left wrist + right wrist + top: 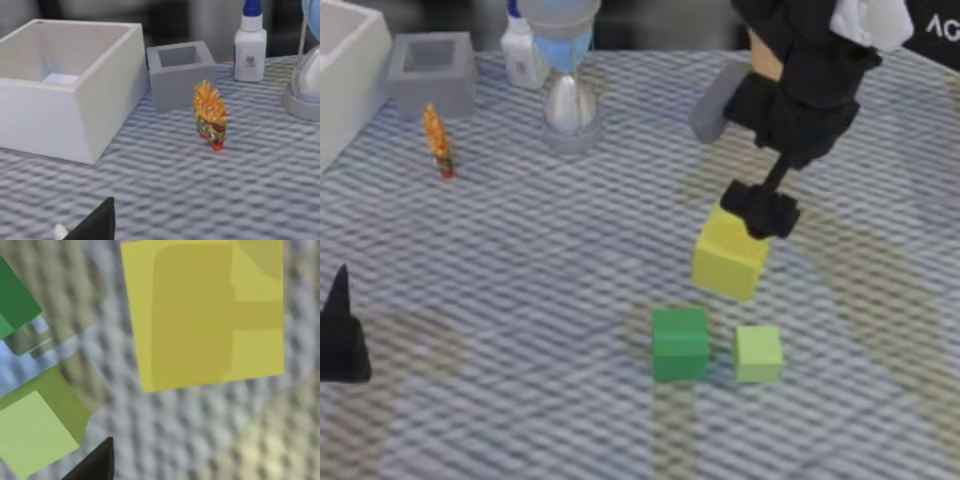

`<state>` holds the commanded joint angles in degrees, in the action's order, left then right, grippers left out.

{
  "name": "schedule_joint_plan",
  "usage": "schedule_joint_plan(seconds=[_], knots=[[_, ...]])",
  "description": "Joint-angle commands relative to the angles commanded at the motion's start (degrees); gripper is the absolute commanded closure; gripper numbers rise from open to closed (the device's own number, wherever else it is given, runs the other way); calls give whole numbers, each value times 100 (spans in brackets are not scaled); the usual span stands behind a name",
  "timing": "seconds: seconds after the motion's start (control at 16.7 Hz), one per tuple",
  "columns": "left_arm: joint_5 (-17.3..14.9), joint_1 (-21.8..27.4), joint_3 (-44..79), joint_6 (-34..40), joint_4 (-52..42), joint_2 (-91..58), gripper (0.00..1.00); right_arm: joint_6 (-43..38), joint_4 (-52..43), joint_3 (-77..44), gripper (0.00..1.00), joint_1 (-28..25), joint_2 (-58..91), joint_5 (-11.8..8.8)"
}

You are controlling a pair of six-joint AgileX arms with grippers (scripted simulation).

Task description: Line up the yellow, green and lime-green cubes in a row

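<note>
The yellow cube [728,262] lies right of the table's middle, with my right gripper [760,212] hovering open just above its far edge and holding nothing. Nearer the front edge, the green cube [680,343] and the lime-green cube [758,353] sit side by side with a small gap, the green one on the left. The right wrist view looks down on the yellow cube [200,315], the lime-green cube [35,435] and a corner of the green cube [15,302]; one dark fingertip [102,457] shows. My left gripper [342,335] is parked at the left edge, open.
A white box [345,70] and a grey hollow block [432,68] stand at the back left, with a fries toy [437,140] in front of them. A glue bottle [520,50] and an hourglass [565,90] stand at the back middle.
</note>
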<state>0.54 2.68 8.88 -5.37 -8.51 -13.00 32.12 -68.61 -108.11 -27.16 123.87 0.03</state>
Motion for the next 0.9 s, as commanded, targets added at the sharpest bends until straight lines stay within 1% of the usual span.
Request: schedule_joint_plan(seconds=[0.18, 0.36, 0.72, 0.9], knots=[[-33, -263, -611, 353, 556, 845, 0, 255, -460, -946, 0, -208, 855, 12], [-53, -375, -870, 525, 831, 1270, 0, 378, -663, -1393, 0, -307, 1280, 24], [-54, -383, -888, 537, 851, 1300, 0, 383, -647, -1393, 0, -287, 1307, 25], [-54, -383, -888, 537, 851, 1300, 0, 392, -243, -1051, 0, -308, 1402, 27]])
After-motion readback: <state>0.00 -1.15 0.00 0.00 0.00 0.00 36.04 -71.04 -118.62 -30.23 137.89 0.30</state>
